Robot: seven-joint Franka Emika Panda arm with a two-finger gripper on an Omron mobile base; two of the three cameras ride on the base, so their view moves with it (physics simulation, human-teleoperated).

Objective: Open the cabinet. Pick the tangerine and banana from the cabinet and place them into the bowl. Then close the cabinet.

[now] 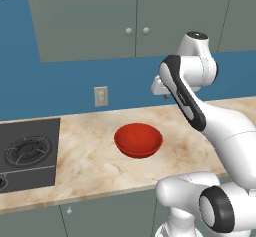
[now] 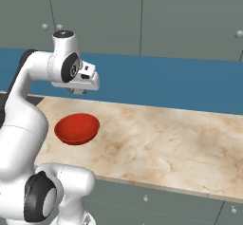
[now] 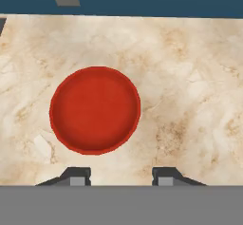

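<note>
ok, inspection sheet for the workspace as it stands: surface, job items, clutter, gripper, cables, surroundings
Surface: marble counter, bare around the bowl.
Job's things: red bowl upright, nothing in it; cabinet doors both shut; tangerine and banana nothing seen.
Clutter: nothing seen.
Gripper: gripper above the counter beside the bowl, jaws apart, holding nothing.
Cables: nothing seen.
Surroundings: blue wall with an outlet; stove left of the bowl; base units below.

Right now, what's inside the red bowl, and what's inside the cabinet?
The bowl is empty, bare red inside. The cabinet has both doors shut, so whatever is inside it is hidden.
</note>
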